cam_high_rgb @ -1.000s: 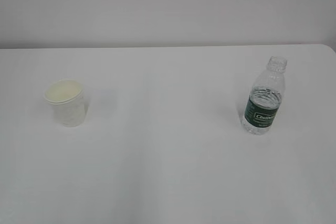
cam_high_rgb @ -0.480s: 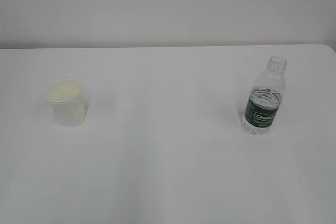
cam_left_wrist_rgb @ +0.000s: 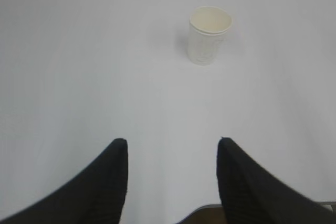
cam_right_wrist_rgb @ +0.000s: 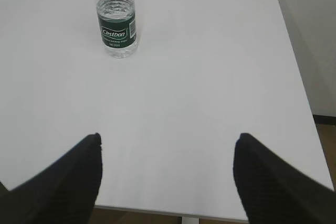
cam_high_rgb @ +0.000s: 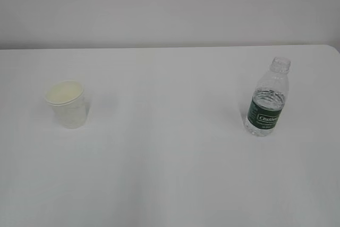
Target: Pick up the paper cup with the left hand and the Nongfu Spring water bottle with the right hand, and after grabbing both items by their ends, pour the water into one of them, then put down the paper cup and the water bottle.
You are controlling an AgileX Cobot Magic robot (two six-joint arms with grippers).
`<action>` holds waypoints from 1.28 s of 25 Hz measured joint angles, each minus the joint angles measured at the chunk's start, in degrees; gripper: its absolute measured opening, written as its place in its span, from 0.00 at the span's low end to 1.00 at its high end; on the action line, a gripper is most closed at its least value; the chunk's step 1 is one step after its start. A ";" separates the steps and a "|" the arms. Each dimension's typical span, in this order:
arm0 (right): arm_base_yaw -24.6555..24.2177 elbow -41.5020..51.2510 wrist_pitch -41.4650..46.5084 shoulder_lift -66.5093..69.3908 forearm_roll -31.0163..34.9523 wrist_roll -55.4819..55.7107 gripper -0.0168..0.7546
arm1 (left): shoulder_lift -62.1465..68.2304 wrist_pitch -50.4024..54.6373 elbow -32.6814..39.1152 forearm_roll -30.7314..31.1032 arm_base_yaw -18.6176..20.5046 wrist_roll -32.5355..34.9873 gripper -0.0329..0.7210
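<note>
Paper cup [cam_left_wrist_rgb: 209,34] and bottle [cam_right_wrist_rgb: 116,17] stand well ahead of each tool

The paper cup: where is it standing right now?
In the exterior view the paper cup stands upright on the left of the white table, far across from the water bottle; the left wrist view shows it ahead of the open left gripper, untouched.

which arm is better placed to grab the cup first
Left. The cup stands upright ahead of the left gripper, whose fingers are open with nothing between. The right gripper faces the bottle on the table's other side.
</note>
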 joint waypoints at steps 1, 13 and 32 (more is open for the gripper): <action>0.00 0.00 0.00 0.00 0.00 0.00 0.79 | 0.00 0.00 0.00 0.00 0.00 0.00 0.56; 0.00 0.00 0.00 0.00 0.00 0.00 0.79 | 0.00 0.00 0.00 0.00 0.00 0.00 0.56; 0.00 -0.80 -2.89 0.00 -0.28 0.00 0.79 | 0.99 -0.48 -0.12 0.00 0.00 0.00 0.56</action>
